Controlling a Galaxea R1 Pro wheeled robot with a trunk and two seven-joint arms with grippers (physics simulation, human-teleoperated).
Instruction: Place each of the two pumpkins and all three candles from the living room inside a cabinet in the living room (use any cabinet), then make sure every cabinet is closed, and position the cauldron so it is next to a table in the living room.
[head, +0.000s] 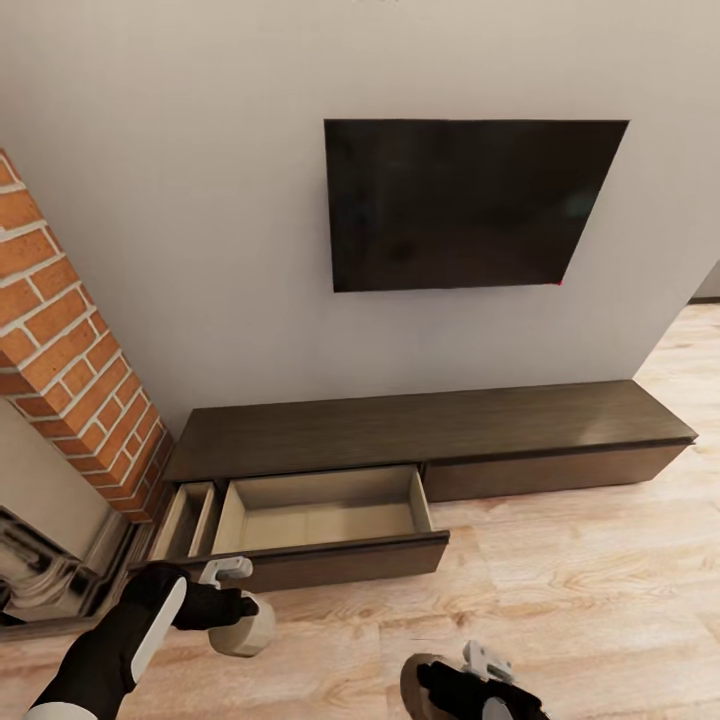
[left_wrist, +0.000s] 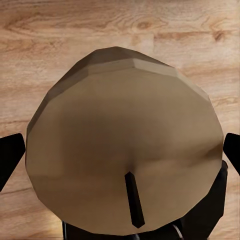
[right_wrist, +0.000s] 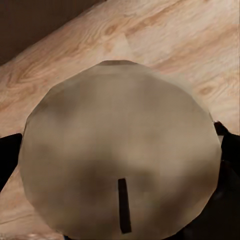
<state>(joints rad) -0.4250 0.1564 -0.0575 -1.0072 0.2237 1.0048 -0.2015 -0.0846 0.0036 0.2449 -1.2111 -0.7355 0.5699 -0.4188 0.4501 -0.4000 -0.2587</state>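
Each claw pinches a candle: the left claw (head: 232, 590) holds one candle (head: 250, 625) over the floor just before the cabinet (head: 420, 430) and its open drawer (head: 320, 515), the right claw (head: 480, 672) another (right_wrist: 120, 160). Stowing candles is the step; next, I judge, lift the left one over the drawer's front edge and release.

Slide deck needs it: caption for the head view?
Both grippers hold candles before the cabinet's open drawer.
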